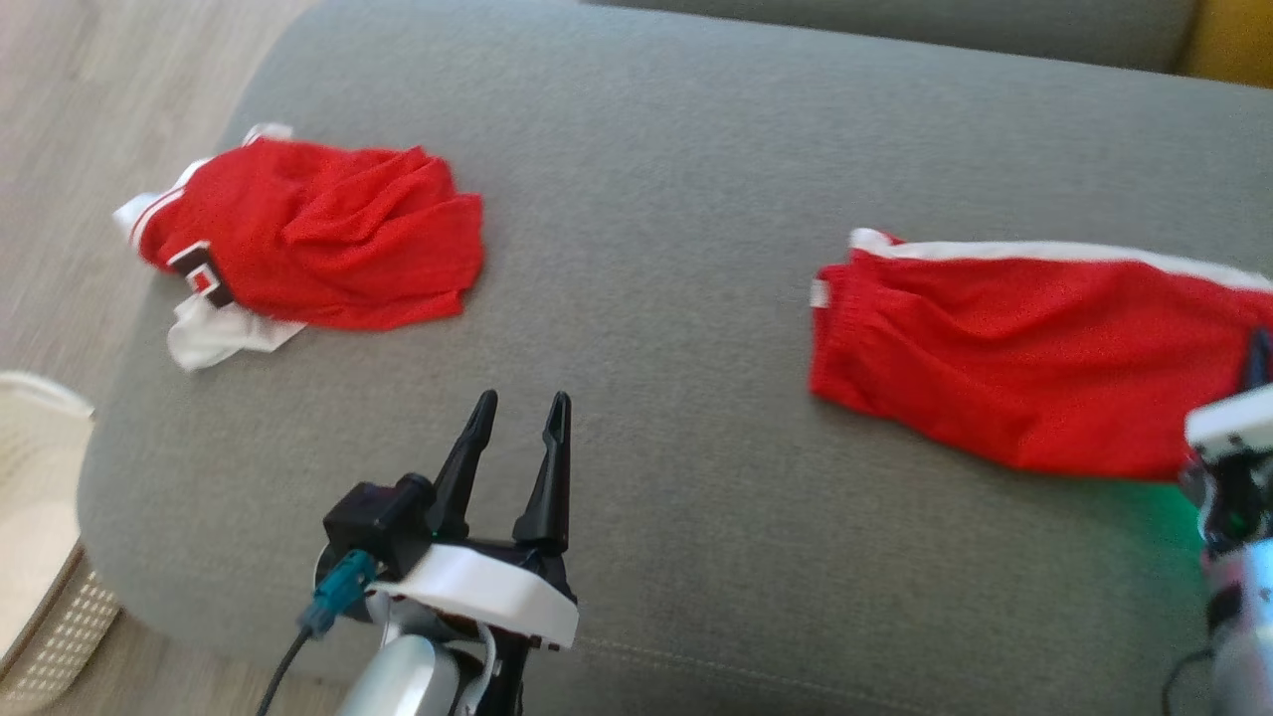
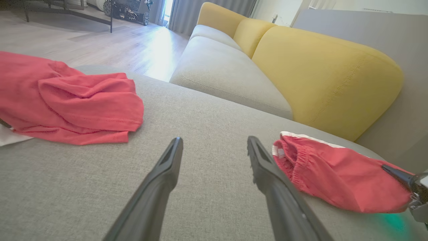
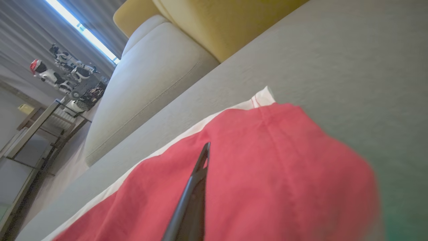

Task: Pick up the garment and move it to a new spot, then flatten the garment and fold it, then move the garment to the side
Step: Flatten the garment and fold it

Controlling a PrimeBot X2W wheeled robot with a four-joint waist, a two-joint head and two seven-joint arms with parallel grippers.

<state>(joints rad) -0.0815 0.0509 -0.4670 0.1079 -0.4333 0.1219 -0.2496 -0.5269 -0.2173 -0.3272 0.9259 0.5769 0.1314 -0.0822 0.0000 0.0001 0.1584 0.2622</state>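
Red mesh shorts with a white side stripe (image 1: 1014,348): lying loosely spread at the right of the broad grey fabric sofa seat (image 1: 696,199), elastic waistband toward the middle. Pinched at the far right end by the right tool (image 3: 205,152), fingers pressed together into the red cloth. Likely an edge grip, chosen to lift and carry without bunching. Looks not yet raised off the seat. Left tool (image 1: 522,403) poised over bare seat between the two garments, fingers parted and holding nothing, probably kept free to help flatten. Well apart at the left, a crumpled red jersey with white trim (image 1: 318,239), out of the way.
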